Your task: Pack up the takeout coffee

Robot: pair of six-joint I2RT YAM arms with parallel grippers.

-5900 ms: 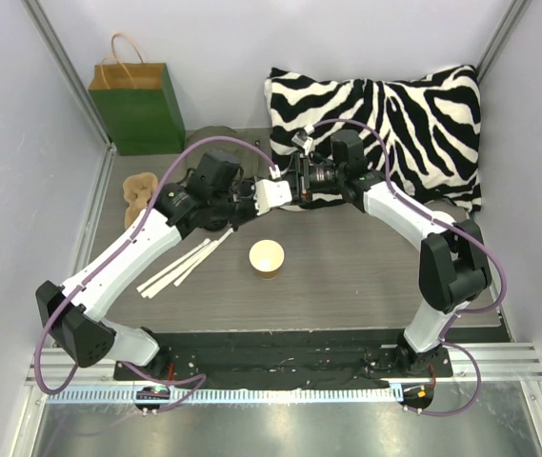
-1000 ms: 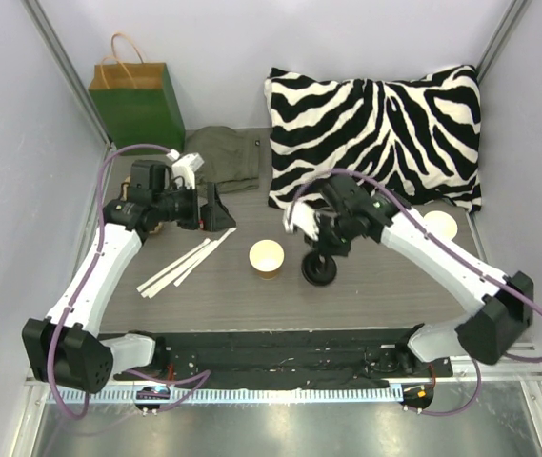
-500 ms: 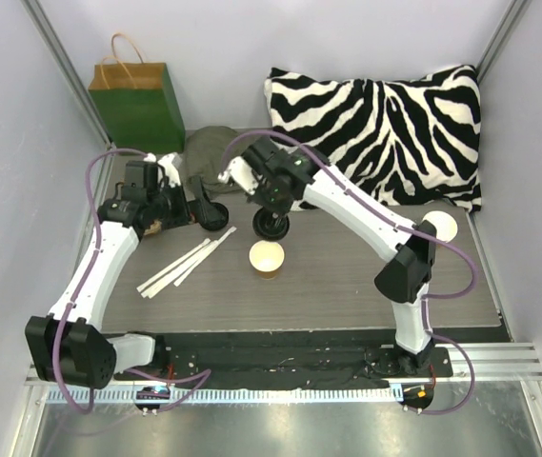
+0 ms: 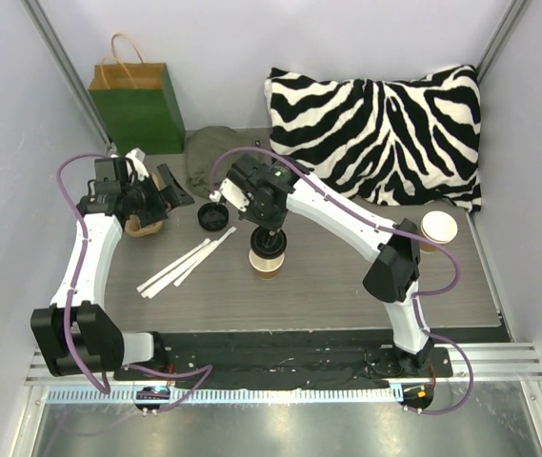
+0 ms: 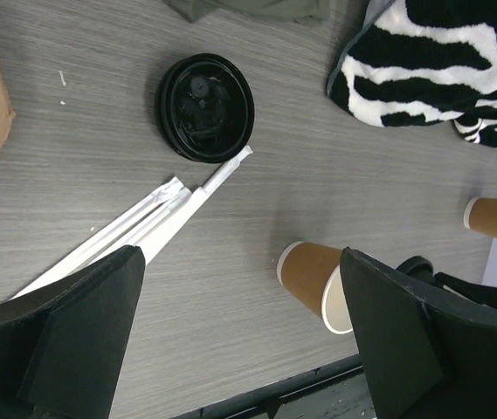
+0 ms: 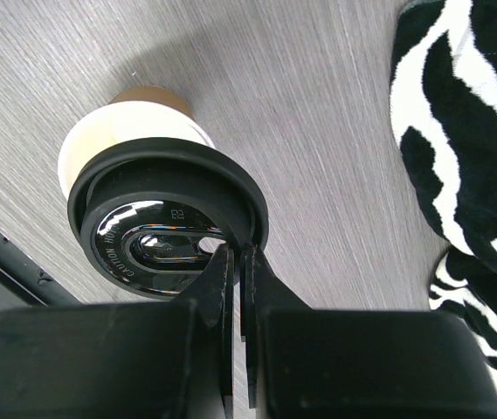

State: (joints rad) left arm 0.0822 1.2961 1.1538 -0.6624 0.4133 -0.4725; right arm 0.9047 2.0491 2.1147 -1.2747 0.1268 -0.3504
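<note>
Two risks: right fingers [image 6: 220,279] pinch only the rim of the black lid [image 6: 165,218], so it may tilt and seat crooked, or tip the takeout coffee cup [image 6: 134,118] just under it, centre of the table [image 4: 328,286]. Left fingers [image 5: 82,314] gape wide, empty, above a spare lid [image 5: 204,106].

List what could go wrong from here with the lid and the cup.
1. The right tool pinches the black lid only at its edge, and the cup peeks out past one side of it. Pressed down like this, the lid may seat crooked or slip from the grip.
2. Nothing steadies the cup. The left tool is open and off to the side, so a sideways push from the lid could tip the cup.
</note>
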